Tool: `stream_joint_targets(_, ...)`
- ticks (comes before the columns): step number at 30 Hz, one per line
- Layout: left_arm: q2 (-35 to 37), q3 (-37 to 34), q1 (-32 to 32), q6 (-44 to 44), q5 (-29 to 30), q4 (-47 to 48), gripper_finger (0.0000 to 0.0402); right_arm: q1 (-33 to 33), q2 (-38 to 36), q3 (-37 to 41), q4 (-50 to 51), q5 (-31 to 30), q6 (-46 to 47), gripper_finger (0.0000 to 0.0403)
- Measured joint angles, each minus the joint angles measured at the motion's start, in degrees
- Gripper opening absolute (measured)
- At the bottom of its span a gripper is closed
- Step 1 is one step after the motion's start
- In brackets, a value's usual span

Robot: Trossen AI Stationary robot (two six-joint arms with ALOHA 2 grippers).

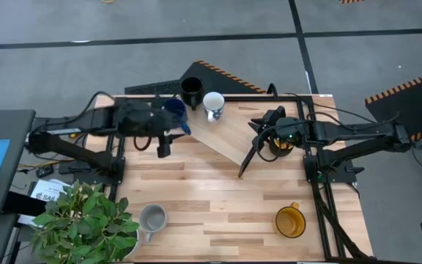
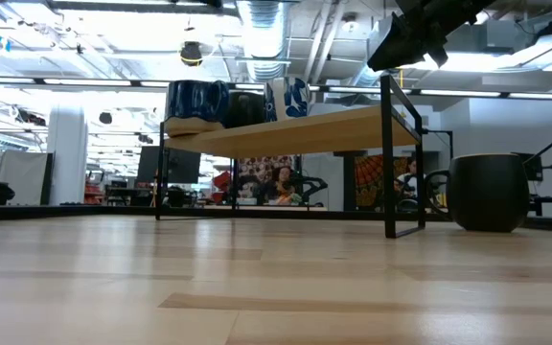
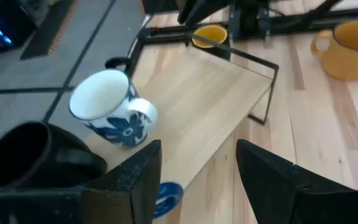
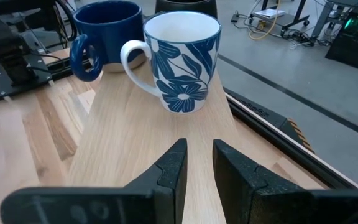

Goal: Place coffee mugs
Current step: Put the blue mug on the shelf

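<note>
Three ceramic mugs, black (image 1: pixel 190 91), dark blue (image 1: pixel 173 110) and white with blue flowers (image 1: pixel 213 105), crowd the raised wooden shelf (image 1: pixel 237 132) ahead of my right gripper (image 4: pixel 197 165), its fingers nearly closed and empty; reaching in carelessly, I judge, could knock the white one off

Left arm: dark six-joint arm reaching in from the table's left side toward the back.
Left gripper (image 1: pixel 165 139): black two-finger gripper, fingers (image 3: pixel 138 177) about half open.
Right arm: dark six-joint arm reaching in from the table's right side.
Right gripper (image 4: pixel 197 163): black two-finger gripper, fingers (image 4: pixel 169 168) nearly together, a narrow gap between them.
</note>
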State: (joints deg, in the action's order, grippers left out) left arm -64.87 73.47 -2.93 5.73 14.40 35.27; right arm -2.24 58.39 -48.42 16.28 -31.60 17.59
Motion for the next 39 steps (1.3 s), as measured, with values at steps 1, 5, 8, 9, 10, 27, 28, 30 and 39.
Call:
stream_joint_targets(1, 2.1, -4.3, 0.1, -0.3, 0.0, -3.9, 0.0192, 0.0, 0.0, 0.0, 0.0, 0.1, 0.0, 0.0103)
stream_joint_targets(5, 9.6, -20.7, 1.5, -1.4, -0.6, -19.4, 0.0192, 0.0, 0.0, 0.0, 0.0, 0.1, -0.1, 0.0103)
stream_joint_targets(8, 14.3, -30.1, 3.8, -1.6, -2.0, -31.9, 0.0192, 0.0, 0.0, 0.0, 0.0, 0.1, -0.1, 0.0103)
stream_joint_targets(9, 15.8, -33.1, 4.6, -1.3, -2.5, -36.6, 0.0192, 0.0, 0.0, 0.0, -0.1, 0.1, -0.1, 0.0103)
stream_joint_targets(10, 17.1, -36.0, 5.6, -1.0, -2.8, -41.0, 0.0192, 0.0, 0.0, 0.0, 0.0, 0.1, -0.1, 0.0103)
stream_joint_targets(27, 25.1, -51.3, 5.9, -3.3, 28.8, -48.7, 0.0169, -0.2, 0.0, 0.0, -0.1, 0.0, -0.1, 0.0103)
stream_joint_targets(28, 24.7, -51.3, 5.7, -3.4, 30.1, -48.3, 0.0159, -0.2, 0.0, 0.0, -0.1, 0.0, -0.1, 0.0103)
stream_joint_targets(30, 23.8, -51.3, 5.2, -3.7, 31.1, -48.3, 0.0131, -0.2, 0.0, 0.0, -0.1, 0.0, -0.1, 0.0103)
stream_joint_targets(39, 20.0, -51.3, 2.6, -6.2, 34.0, -48.1, 0.0005, -0.2, 0.0, 0.0, -0.1, 0.0, -0.1, 0.0103)
